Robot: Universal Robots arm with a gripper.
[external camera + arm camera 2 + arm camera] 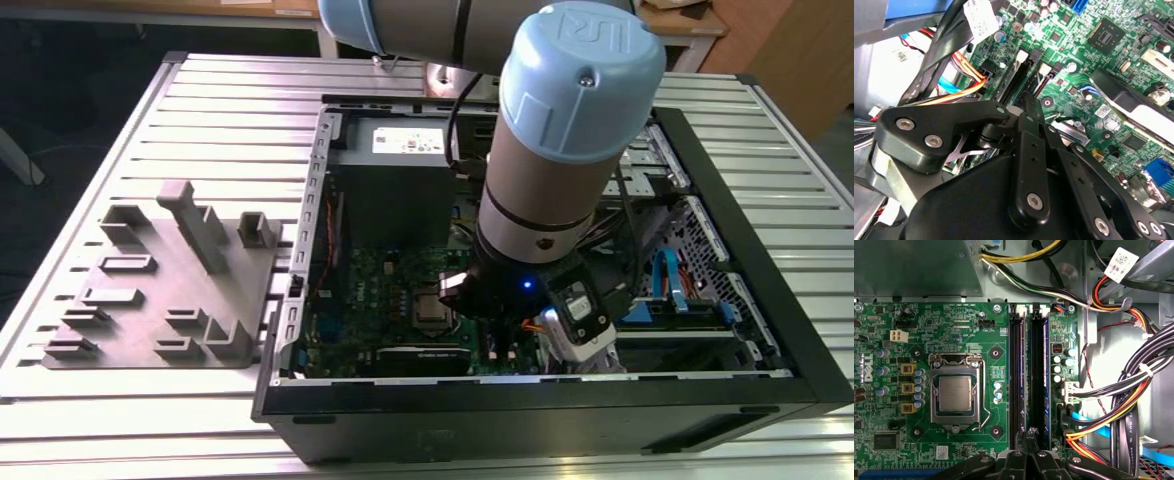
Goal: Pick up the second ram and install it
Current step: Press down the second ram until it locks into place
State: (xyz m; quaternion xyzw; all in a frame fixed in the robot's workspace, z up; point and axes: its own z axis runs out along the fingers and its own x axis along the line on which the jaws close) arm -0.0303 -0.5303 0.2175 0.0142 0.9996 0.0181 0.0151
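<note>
- The arm [567, 150] reaches down into the open computer case [747, 250] that lies on a slatted metal table [227, 90]; its wrist sits low over the green motherboard [387, 285]
- In the first wrist view the gripper [1029, 432] hangs directly above the memory slots [1029, 375], at their end farthest from the power-supply box [914, 267]; its fingertips are pressed together, with no gap visible between them and nothing seen between them
- In the second wrist view the gripper [1029, 112] shows the same closed tip, poised just over the end of the slots [1021, 75]
- The second ram [1038, 375] appears to stand seated in the slot nearer the cable bundle; a dark stick [1017, 375] fills the slot beside it, nearer the processor; which of the two is the second cannot be told for certain
- The processor [955, 395] lies in its socket under a metal frame, apart from the slots
- Coloured cables [1124, 410] run along the far side of the slots from the processor
- In the exterior view a grey plastic block [160, 290] with upright posts rests on the table at the exterior view's left of the case, well apart from the gripper
</note>
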